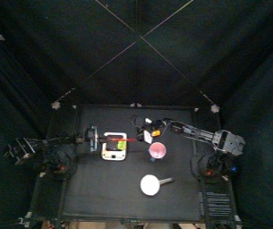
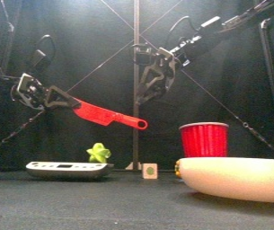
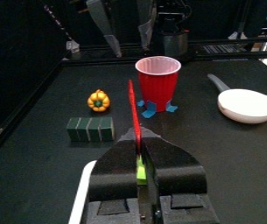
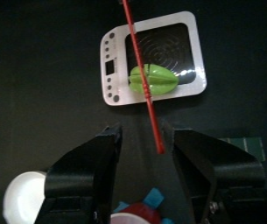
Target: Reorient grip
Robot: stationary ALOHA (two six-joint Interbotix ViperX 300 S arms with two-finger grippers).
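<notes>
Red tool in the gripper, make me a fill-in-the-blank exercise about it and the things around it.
The left gripper holds a tool whose colour is ___.
The right gripper, over the tool, has its jaws ___.
The green object lies on the white ___.
Missing words: red; open; scale.

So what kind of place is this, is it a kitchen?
Probably not a kitchen: more likely a robot test pen. Black curtains wall in a small black table, and the red cup sits among scattered practice props.
</notes>
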